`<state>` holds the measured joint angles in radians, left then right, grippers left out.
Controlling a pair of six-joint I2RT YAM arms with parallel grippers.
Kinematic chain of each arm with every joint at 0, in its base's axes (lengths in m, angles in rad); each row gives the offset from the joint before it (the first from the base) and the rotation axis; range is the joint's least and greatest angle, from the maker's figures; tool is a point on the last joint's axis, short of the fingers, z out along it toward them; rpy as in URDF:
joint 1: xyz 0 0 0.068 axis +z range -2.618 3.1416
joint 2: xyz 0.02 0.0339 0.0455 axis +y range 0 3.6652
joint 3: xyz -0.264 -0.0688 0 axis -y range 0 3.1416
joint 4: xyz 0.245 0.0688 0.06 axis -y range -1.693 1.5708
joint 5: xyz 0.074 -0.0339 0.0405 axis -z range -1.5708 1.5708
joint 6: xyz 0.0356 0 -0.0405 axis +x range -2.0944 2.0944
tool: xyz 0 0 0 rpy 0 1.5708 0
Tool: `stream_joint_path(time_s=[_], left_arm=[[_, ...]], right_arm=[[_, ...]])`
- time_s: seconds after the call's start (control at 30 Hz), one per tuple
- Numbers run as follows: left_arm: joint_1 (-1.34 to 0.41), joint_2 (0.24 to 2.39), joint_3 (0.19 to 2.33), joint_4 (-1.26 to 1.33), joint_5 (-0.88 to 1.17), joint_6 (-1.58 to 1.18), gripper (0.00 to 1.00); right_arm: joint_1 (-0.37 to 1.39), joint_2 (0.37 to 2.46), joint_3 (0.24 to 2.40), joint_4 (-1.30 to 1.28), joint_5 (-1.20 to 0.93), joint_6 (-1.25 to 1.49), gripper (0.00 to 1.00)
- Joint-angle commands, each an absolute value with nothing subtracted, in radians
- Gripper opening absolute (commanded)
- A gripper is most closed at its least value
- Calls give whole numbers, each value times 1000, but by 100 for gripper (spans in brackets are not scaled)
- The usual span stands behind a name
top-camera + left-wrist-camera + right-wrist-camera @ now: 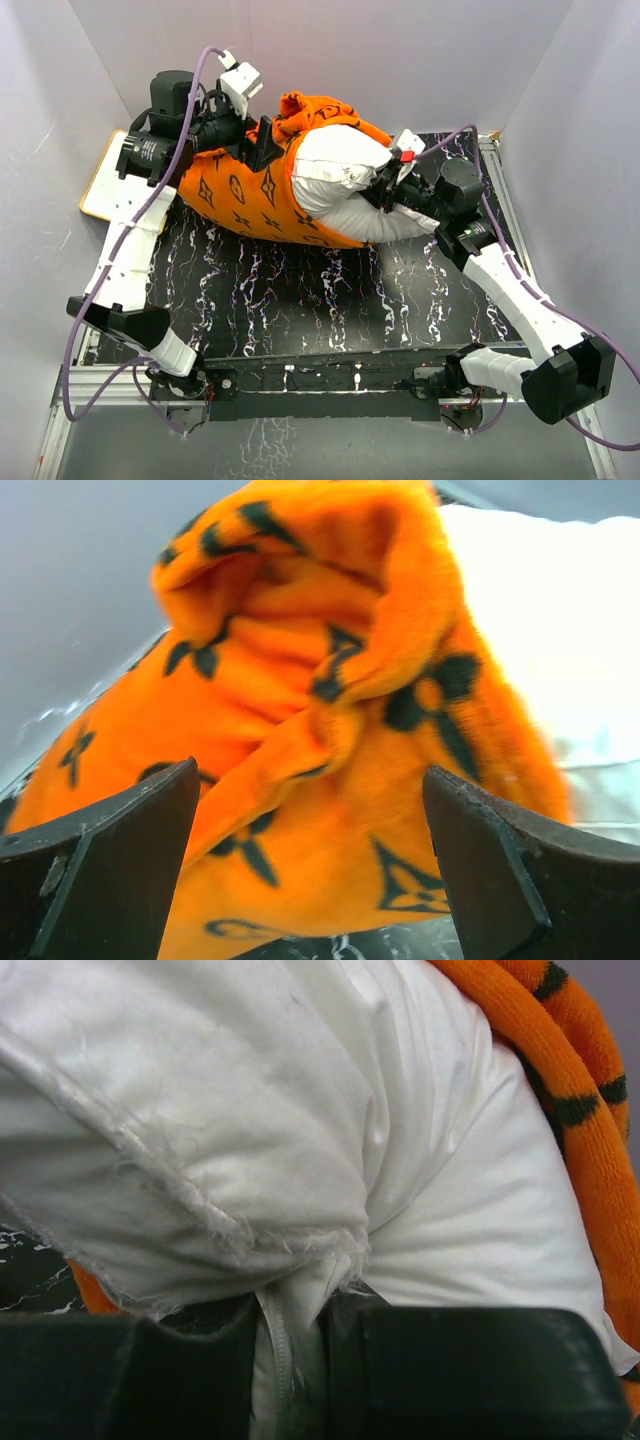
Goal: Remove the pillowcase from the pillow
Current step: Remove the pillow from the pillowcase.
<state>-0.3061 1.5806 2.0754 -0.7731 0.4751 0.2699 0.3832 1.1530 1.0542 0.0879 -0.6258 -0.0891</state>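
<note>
Pillowcase (235, 195) is sitting bunched over the pillow's (335, 165) left end, with the right gripper (295, 1335) clamping the pillow's bare seam, so the left gripper (310, 780), gaping empty around that fold, should be closing deep on plush before pulling.

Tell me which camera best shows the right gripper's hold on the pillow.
The right wrist view: the right gripper is shut on a fold of the pillow at its frayed seam. The top view shows that gripper at the pillow's exposed end, but the pinch is hidden. The left wrist view shows only a strip of pillow.
</note>
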Motion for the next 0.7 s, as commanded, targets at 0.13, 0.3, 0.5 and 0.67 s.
stream_joint_path(time_s=[0.13,0.3,0.5,0.67], left_arm=[[-313,1522,2076,-628,735,61,91],[-313,1495,1992,-529,681,-33,88],[-313,1488,1857,-464,602,-74,79],[-313,1522,1825,-430,555,-104,44]], right_arm=[[380,1180,1058,58,-630,-22,8],[383,1185,1057,60,-637,-11,8],[418,1187,1061,46,-624,-16,8],[425,1202,1071,23,-621,2,8]])
